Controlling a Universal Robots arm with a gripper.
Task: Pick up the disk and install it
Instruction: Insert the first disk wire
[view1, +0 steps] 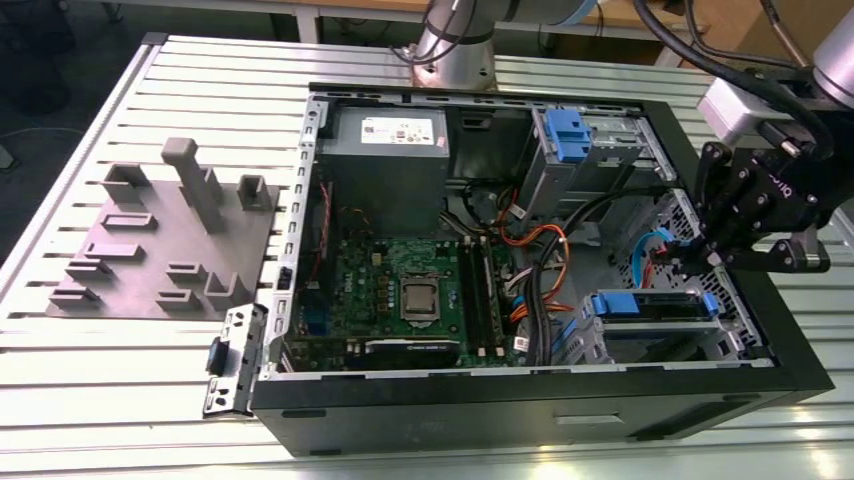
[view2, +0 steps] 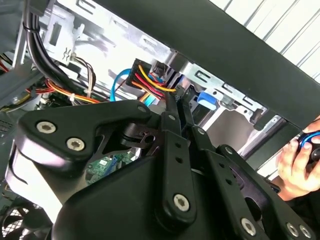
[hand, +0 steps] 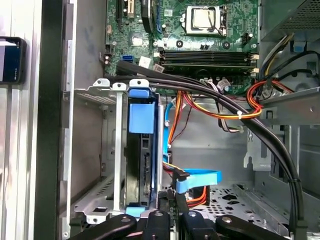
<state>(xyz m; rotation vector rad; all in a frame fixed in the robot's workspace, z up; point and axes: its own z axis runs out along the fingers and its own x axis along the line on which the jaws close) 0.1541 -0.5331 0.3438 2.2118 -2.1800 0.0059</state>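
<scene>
A: Where's your gripper (view1: 742, 262)?

B: Fingers (hand: 161, 218) drawn together, apparently holding a cable's plug, beside the drive cage (hand: 107, 150).

A: And the disk (hand: 141, 150)?

B: Already seated in that cage. You're likely at the grasp of that plug; next needs a clean move past the cables (hand: 220, 107).

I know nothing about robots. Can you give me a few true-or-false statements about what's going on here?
1. The computer case lies open, motherboard showing. True.
2. The end effector is above the motherboard's middle. False: it is at the case's side on the exterior view's right.
3. The disk sits in a metal cage. True.
4. A fan covers the processor. False: the processor is bare.
</scene>
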